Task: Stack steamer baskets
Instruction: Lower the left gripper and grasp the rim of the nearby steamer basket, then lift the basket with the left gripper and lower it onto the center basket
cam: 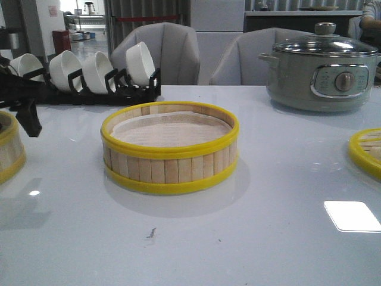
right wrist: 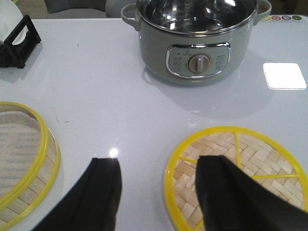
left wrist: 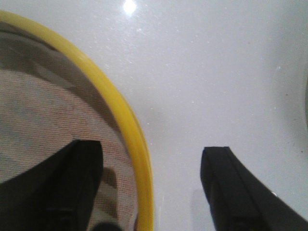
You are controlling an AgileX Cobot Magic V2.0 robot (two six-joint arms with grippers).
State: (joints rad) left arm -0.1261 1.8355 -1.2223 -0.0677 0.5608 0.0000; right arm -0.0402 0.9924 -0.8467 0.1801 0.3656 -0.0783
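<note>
One steamer basket [cam: 169, 164] with pale slats, yellow rims and a cloth liner stands at the table's middle; it also shows in the right wrist view [right wrist: 29, 168]. A second basket [cam: 9, 152] is cut off by the left edge. My left gripper [left wrist: 150, 148] is open and straddles that basket's yellow rim [left wrist: 129, 126], one finger [left wrist: 72, 187] over the liner and the other over the table; its black body shows in the front view [cam: 25, 113]. The woven yellow-rimmed lid [right wrist: 240, 144] lies flat at the right [cam: 366, 152]. My right gripper [right wrist: 159, 162] is open above the lid's near edge, one finger over it.
A grey electric pot [cam: 321, 71] with a glass lid stands at the back right, also in the right wrist view [right wrist: 197, 43]. A black rack of white bowls [cam: 89, 77] stands at the back left. A bright white patch [cam: 352, 215] lies on the table's front right.
</note>
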